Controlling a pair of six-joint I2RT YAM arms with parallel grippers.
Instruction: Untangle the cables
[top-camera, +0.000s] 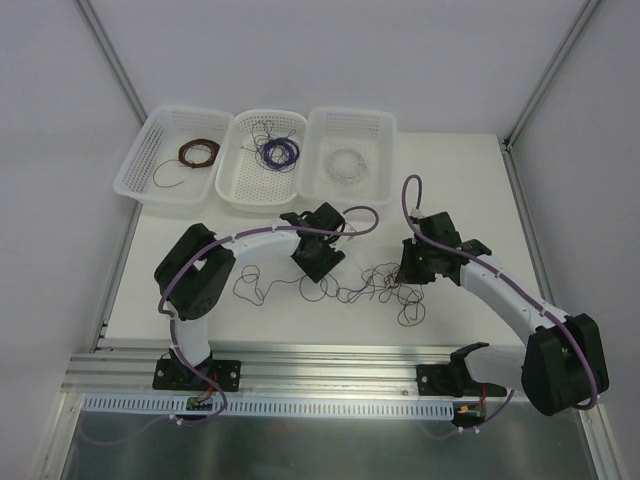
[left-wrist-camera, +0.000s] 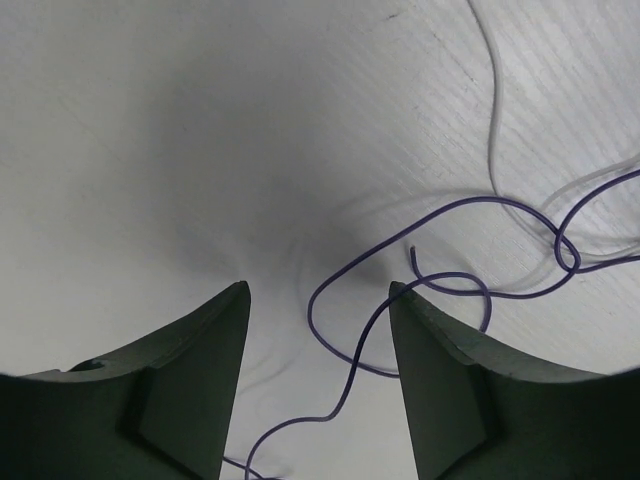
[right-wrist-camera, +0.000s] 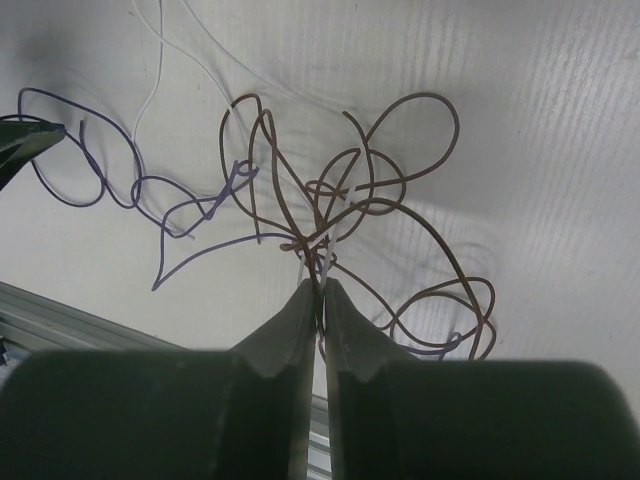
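1. The room is plain pale wall on every side, and a slanted metal post (top-camera: 110, 55) runs up the left wall.
2. A white table (top-camera: 460, 190) fills the middle of the overhead view, matt and faintly grained in the wrist views.
3. Three white mesh baskets stand side by side along the table's far edge. The left basket (top-camera: 150, 140) holds a neat brown coil (top-camera: 198, 153).
4. The middle basket (top-camera: 235, 190) holds a purple coil (top-camera: 279, 152) with loose ends straying from it.
5. The left gripper (left-wrist-camera: 318, 290) hangs low over the table, in front of the middle basket. Its fingers stand apart and hold nothing. A purple strand (left-wrist-camera: 311, 312) lies on the table in the gap between them.
6. The cables (top-camera: 365, 288) sprawl on the bare table between the two grippers. They are thin purple, brown and pale loops, trailing left under the left arm.
7. The right basket (top-camera: 375, 135) holds a pale coil (top-camera: 346, 163).
8. The right gripper (right-wrist-camera: 320, 287) sits at the right end of the cables. Its fingers are pressed together, pinching the knot where brown and pale strands cross.
9. A metal rail (top-camera: 330, 360) runs along the near edge, carrying both arm bases.
10. A second slanted post (top-camera: 555, 70) runs up the right wall.
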